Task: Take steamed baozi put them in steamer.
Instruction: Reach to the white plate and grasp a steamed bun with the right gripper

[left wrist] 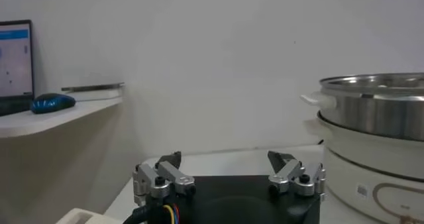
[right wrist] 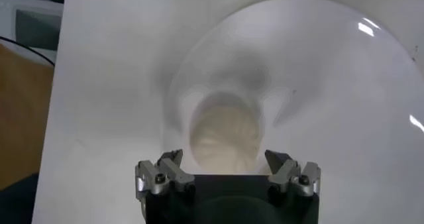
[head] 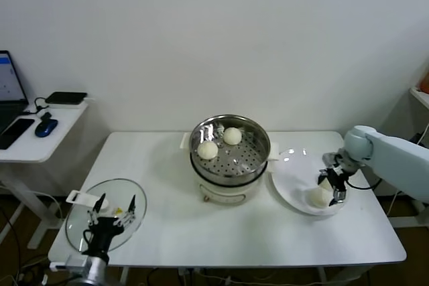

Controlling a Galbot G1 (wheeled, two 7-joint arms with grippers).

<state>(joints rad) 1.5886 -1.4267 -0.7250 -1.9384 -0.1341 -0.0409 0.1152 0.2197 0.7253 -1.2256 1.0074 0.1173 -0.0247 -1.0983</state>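
Two wide-spread fingers of the right pincer straddle a baozi.

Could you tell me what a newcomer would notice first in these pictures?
Probably the shiny steamer at the table's centre, with two baozi inside. Next, the right gripper, jaws open, poised over a bun on the white plate beside it.

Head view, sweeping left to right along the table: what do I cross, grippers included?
Left gripper over the glass lid → steamer holding two baozi → white plate → right gripper, open, down over a baozi on the plate.
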